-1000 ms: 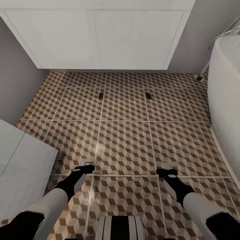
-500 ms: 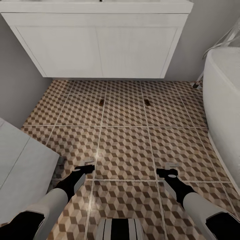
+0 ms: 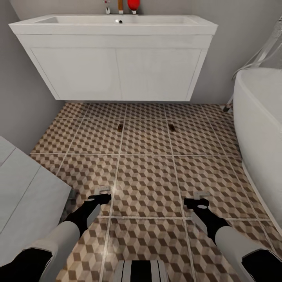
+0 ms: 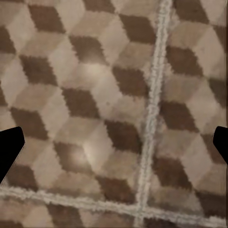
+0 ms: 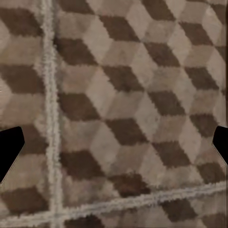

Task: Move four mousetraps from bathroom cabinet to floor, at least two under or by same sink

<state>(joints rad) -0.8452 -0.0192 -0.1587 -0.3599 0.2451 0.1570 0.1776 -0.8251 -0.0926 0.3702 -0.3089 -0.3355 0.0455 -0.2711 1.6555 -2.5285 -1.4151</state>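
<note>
Two mousetraps [image 3: 120, 126] [image 3: 171, 127] lying flat on the bathroom floor [image 3: 145, 172], well apart, each on a grout line just in front of the sink [image 3: 113, 23] and its white drawer unit [image 3: 117, 72]. Red and orange items at the sink's back edge (too small to identify). White bathtub [image 3: 260, 117] on the right, grey panel [image 3: 27, 203] on the left. Left hand [image 3: 102, 194] and right hand [image 3: 199, 197] held low over the tiles, both spread wide and holding nothing, dark fingertips [image 4: 9, 152] at the wrist views' edges.
</note>
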